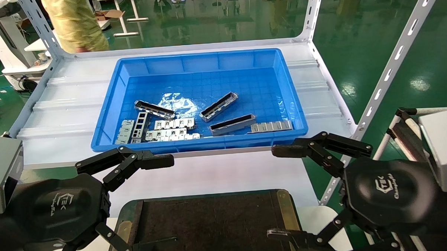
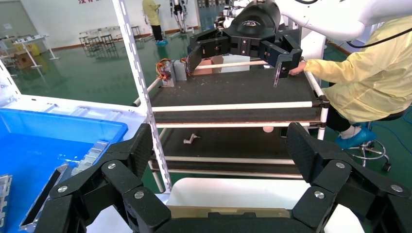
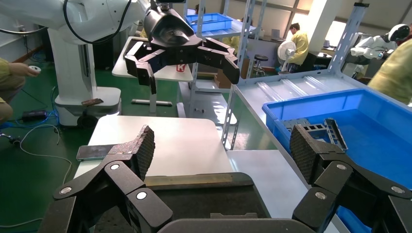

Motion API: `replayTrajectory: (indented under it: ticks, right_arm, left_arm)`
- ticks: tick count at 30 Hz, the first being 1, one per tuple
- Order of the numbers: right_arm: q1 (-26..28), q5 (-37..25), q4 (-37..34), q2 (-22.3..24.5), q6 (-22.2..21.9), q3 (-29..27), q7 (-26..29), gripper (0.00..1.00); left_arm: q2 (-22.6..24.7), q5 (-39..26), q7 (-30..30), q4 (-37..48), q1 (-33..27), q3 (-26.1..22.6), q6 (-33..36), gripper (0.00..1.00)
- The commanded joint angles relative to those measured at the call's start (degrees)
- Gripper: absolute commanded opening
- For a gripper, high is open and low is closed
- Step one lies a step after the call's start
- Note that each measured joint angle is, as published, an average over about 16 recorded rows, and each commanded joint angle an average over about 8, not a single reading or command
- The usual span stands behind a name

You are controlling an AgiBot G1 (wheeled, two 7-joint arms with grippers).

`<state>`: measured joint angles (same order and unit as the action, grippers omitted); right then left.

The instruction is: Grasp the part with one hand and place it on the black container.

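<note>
Three silver-grey trough-like parts lie in the blue bin [image 1: 111, 107]: one near the middle [image 1: 219, 106], one in front of it [image 1: 232, 125], one to the left [image 1: 154, 109]. The black container [image 1: 208, 222], dark with a brass-olive rim, sits at the near edge between my two arms. My left gripper [image 1: 163, 205] hangs open and empty over the container's left end. My right gripper [image 1: 278, 192] hangs open and empty over its right end. Both are short of the bin. The wrist views show the left gripper [image 2: 221, 148] and the right gripper [image 3: 221, 148] with nothing between the pads.
Flat shiny strips [image 1: 271, 126] and more strips [image 1: 173, 123] lie among the parts. The bin stands on a white shelf with perforated uprights [image 1: 392, 64]. A person in yellow [image 1: 75, 23] stands behind the shelf. A dark rack [image 2: 233, 92] is on my right.
</note>
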<state>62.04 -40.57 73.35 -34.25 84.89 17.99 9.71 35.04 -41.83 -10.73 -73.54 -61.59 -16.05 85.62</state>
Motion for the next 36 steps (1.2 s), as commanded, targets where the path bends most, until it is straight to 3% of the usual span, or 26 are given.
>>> replayTrajectory:
  ticks: [1, 36]
  right_arm:
    - [0.0, 0.0, 0.0, 0.0, 0.0, 0.0, 0.0, 1.0]
    - [0.0, 0.0, 0.0, 0.0, 0.0, 0.0, 0.0, 1.0]
  left_arm:
    - [0.0, 0.0, 0.0, 0.0, 0.0, 0.0, 0.0, 1.0]
    - [0.0, 0.0, 0.0, 0.0, 0.0, 0.0, 0.01, 1.0]
